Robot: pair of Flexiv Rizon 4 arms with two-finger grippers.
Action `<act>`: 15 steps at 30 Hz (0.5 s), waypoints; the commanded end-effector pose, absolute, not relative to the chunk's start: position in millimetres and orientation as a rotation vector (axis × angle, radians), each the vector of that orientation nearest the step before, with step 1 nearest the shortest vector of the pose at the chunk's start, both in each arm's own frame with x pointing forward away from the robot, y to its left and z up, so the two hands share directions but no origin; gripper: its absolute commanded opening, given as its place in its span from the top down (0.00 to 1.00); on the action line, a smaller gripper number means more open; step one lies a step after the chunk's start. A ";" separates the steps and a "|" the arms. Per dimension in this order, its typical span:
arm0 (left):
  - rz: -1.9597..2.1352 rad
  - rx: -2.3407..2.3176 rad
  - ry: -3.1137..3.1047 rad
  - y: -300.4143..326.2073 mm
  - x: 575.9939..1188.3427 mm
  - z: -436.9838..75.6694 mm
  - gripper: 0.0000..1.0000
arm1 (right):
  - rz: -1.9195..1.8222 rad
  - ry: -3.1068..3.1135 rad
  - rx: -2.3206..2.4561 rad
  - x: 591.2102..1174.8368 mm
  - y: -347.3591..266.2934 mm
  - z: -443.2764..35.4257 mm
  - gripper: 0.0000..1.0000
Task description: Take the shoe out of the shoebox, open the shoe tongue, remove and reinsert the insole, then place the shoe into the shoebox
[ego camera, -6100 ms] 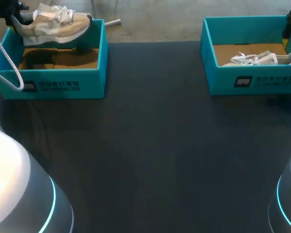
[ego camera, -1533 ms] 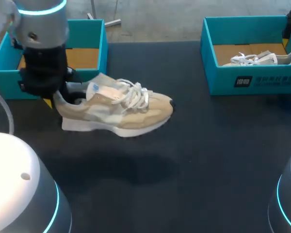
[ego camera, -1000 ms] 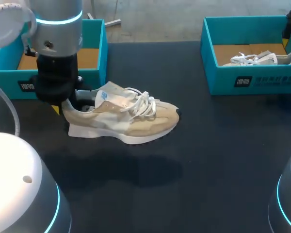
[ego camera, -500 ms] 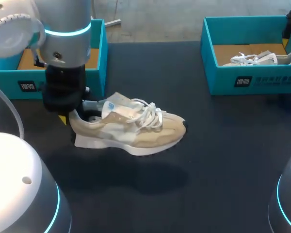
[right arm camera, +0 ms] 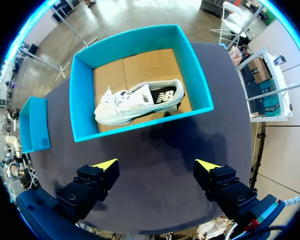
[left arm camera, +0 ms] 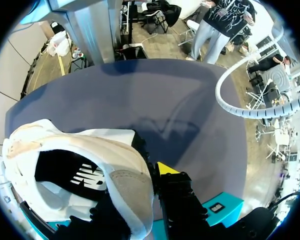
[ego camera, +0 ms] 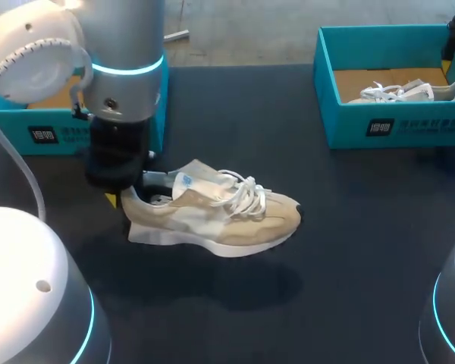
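A beige and white shoe (ego camera: 227, 216) with white laces hangs well above the dark table, toe pointing right, its shadow below it. My left gripper (ego camera: 130, 196) is shut on the shoe's heel (left arm camera: 125, 180); one yellow fingertip (left arm camera: 164, 168) shows outside the heel wall, and the other is hidden inside the shoe. The left teal shoebox (ego camera: 61, 133) stands behind my left arm, which mostly covers it. My right gripper (right arm camera: 157, 164) is open above the table in front of the right shoebox (right arm camera: 82, 105).
The right teal shoebox (ego camera: 394, 125) at the back right holds a white shoe (ego camera: 409, 92), seen lying on its side (right arm camera: 140, 102) on the cardboard floor. Bare dark table (ego camera: 349, 250) stretches between the held shoe and that box.
My left arm has carried the shoe out of the left shoebox and on toward the front and right over the table. The right gripper has not moved.
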State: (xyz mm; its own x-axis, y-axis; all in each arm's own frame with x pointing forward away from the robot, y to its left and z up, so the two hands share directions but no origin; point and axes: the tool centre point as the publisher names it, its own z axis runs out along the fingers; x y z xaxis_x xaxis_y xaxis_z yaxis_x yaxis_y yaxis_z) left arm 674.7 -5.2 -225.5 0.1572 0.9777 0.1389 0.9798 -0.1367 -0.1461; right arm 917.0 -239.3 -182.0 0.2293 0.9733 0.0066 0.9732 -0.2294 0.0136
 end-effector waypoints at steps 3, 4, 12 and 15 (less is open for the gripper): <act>-0.032 -2.216 -1.925 -13.7 674.3 -230.9 1.00 | 0.023 1.945 2.458 916.6 -239.5 -182.4 0.00; -0.040 -2.215 -1.926 -14.6 673.8 -232.4 1.00 | 0.023 1.945 2.458 916.6 -239.5 -182.4 0.00; -0.065 -2.189 -1.940 -21.8 672.2 -246.5 1.00 | 0.023 1.945 2.458 916.6 -239.5 -182.4 0.00; -0.065 -2.173 -1.955 -26.7 674.2 -255.2 1.00 | 0.023 1.945 2.458 916.6 -239.5 -182.4 0.00</act>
